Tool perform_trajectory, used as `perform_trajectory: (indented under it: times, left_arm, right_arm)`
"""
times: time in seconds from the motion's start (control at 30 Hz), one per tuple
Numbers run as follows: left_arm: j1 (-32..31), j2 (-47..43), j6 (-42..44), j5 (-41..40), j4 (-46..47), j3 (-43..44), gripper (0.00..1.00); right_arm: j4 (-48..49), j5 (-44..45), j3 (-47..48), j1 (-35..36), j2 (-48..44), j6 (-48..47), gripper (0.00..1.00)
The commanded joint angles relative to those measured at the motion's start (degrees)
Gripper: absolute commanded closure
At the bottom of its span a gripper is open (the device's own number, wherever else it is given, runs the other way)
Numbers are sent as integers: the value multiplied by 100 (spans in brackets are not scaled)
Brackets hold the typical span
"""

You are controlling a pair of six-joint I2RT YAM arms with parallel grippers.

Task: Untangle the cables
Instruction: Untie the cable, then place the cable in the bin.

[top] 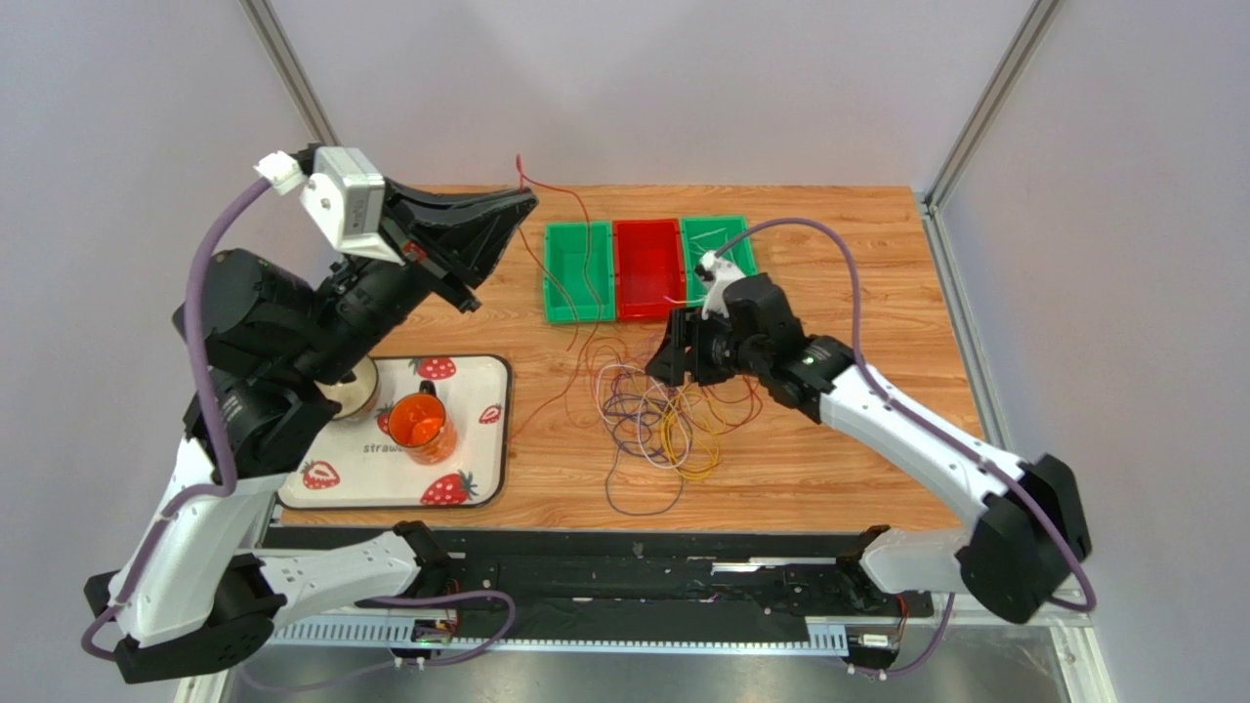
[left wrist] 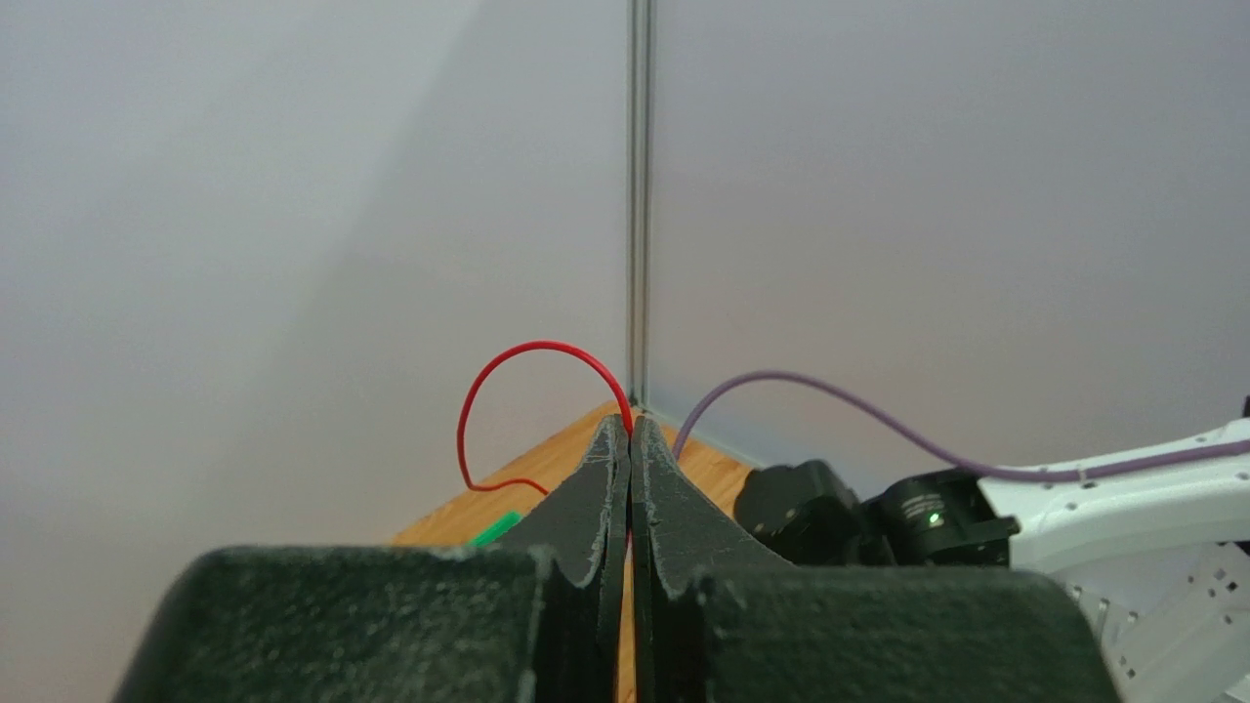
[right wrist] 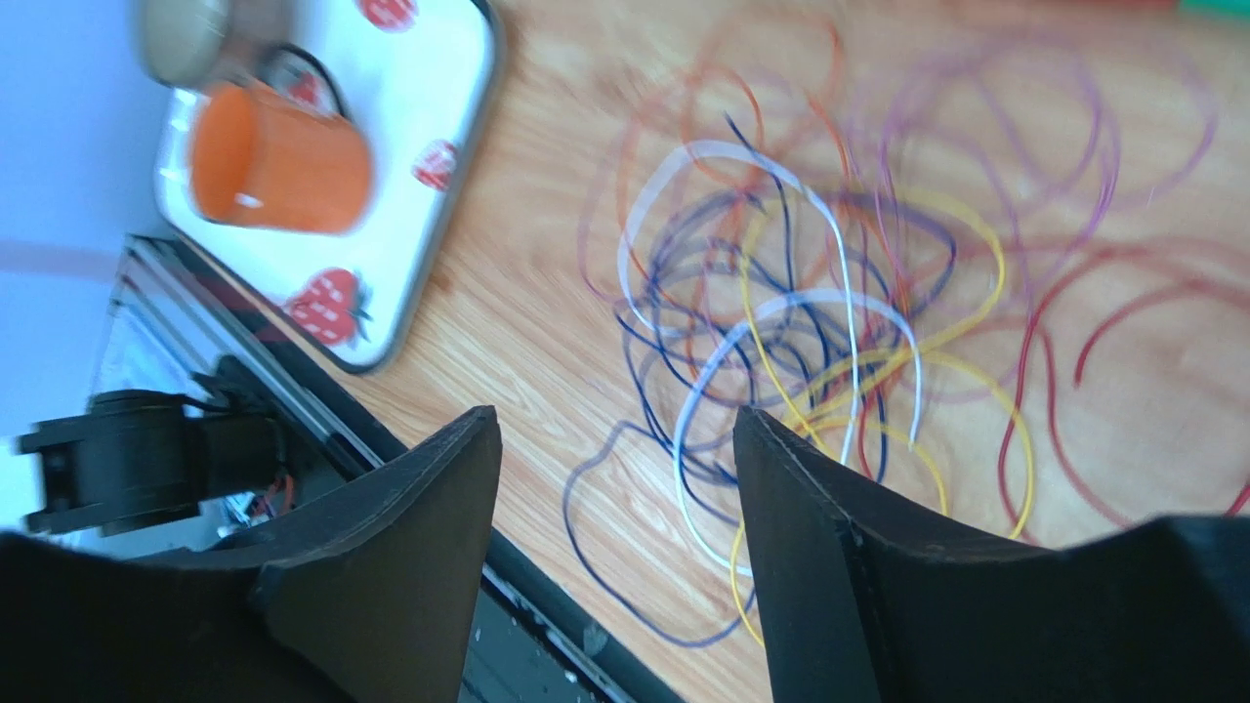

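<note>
End effectors two, left (left wrist: 631, 437) clamped on one red cable (left wrist: 550, 346), right (right wrist: 616, 425) spread, seemingly empty

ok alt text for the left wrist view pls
The left end effector, shut, pinches a red cable that loops up from its tips against a grey wall. Behind it show a table corner and, lower right, the right arm.

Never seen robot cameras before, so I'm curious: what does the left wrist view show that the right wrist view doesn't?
Left wrist only: the left gripper shut on one red cable, raised against the grey wall, the right arm beside. Right wrist only: the right gripper open above the cable tangle, plus a strawberry tray and orange cup. Both: the wooden table.
</note>
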Motion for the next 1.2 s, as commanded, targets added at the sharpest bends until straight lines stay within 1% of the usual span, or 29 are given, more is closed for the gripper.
perform_trajectory:
  times: [0.0,0.1,0.23,0.27,0.63,0.77,0.87,0.9,1.07,1.1,1.17]
  left_arm:
    - [-21,-22,-76,328,218,-97,100]
    - [-13,40,-102,530,165,-167,100]
    - [-13,119,-182,591,244,-360,100]
    - [-13,119,-190,653,297,-422,100]
    - [-13,321,-428,821,429,-493,100]
    - [-13,321,-428,768,385,-475,100]
    - [-13,295,-401,733,350,-484,100]
    - [-13,286,-393,707,350,-493,100]
    - [-13,347,-357,680,341,-440,100]
    - [-13,365,-340,680,341,-405,100]
    - [-13,418,-340,689,341,-379,100]
  right_arm:
    - [738,-104,-165,-138,-824,-527,36]
    - [1020,-104,-236,-244,-1271,-536,35]
    - [1318,-183,-228,-253,-1589,-720,35]
    - [1354,-87,-210,-245,-1607,-799,35]
    - [1837,-516,396,-245,-1063,-1125,35]
    - [1881,-1201,537,-236,-957,-1055,35]
    - [2057,-1473,326,-227,-1149,-984,34]
    - [2258,-1553,248,-227,-1185,-1002,34]
    - [2137,-1677,449,-253,-1150,-1291,34]
    - [1980,-1694,466,-271,-1142,-1309,34]
    - [1978,-1895,519,-315,-1098,-1344,35]
